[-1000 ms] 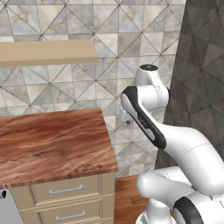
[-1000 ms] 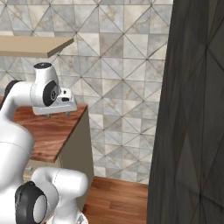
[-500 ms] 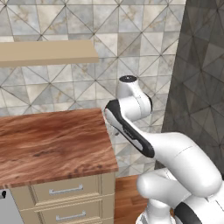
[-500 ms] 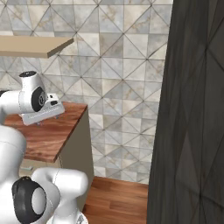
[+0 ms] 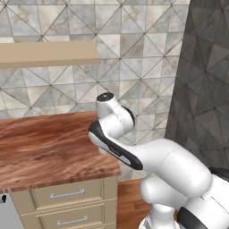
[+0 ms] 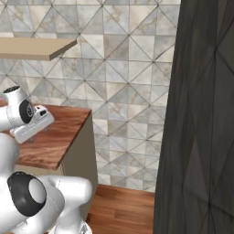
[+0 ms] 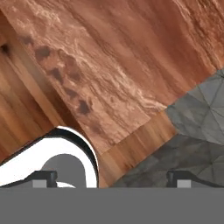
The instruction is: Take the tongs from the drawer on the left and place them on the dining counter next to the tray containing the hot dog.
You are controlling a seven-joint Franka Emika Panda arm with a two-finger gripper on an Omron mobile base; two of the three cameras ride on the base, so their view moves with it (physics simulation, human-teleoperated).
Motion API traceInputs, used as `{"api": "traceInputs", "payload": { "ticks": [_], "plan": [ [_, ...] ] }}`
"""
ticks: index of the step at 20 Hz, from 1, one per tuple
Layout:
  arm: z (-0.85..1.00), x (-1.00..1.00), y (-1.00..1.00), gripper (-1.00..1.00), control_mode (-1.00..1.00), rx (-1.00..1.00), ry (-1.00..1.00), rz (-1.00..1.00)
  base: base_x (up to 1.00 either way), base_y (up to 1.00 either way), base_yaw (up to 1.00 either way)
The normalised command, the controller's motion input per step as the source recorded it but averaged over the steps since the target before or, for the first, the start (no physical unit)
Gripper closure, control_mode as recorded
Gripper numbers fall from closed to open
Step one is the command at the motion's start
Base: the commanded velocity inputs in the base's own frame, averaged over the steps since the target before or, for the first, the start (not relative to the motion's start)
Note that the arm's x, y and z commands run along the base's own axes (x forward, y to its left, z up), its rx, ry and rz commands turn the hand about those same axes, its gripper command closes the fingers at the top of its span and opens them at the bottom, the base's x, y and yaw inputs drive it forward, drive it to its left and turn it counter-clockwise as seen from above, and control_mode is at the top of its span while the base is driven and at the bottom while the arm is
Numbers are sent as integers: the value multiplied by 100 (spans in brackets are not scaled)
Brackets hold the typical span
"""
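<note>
Left base view: a reddish-brown wood-grain bench (image 5: 49, 147) fills the lower left, its right end against the tiled wall (image 5: 134, 53). Below its front edge sit beige drawers (image 5: 67, 195) with silver bar handles, all shut; which one belongs to the task I cannot tell. A pale shelf (image 5: 47, 53) hangs on the wall above the bench. The white arm (image 5: 134, 154) bends over the bench's right front corner, its hand turned down behind the forearm. A dark stone panel (image 5: 201, 89) stands at right. Right base view: the same bench (image 6: 59, 135) shows its right end, with the arm's wrist over that end, the shelf (image 6: 34, 48) above, a wooden floor (image 6: 123, 210) below, and the dark panel (image 6: 201, 114) filling the right side. Hand view: the end effector (image 7: 111, 179) looks down on the bench top (image 7: 118, 61) near a corner, with floor boards (image 7: 17, 118) and grey tiled wall (image 7: 197, 131) beyond its edges. The two finger tips (image 7: 43, 177) stand far apart at the bottom, spread wide with nothing between them. The tongs, tray and hot dog cannot be placed from these frames.
</note>
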Motion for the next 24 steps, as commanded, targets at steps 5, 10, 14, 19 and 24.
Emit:
{"api": "traceInputs", "payload": {
  "ticks": [5, 10, 14, 19, 24],
  "plan": [
    [-52, 0, 28, -100, -100, -17, 0, 23, 0, 0, 0],
    [-43, 3, 27, -100, -100, -15, 0, 16, 0, 0, 0],
    [-38, 1, 53, -100, -100, -14, 0, 13, 0, 0, 0],
    [-30, 0, 53, -100, -100, -10, -4, 11, 0, 0, 0],
    [-24, 0, 45, -100, -100, -5, -3, 4, 0, 0, 0]
  ]
}}
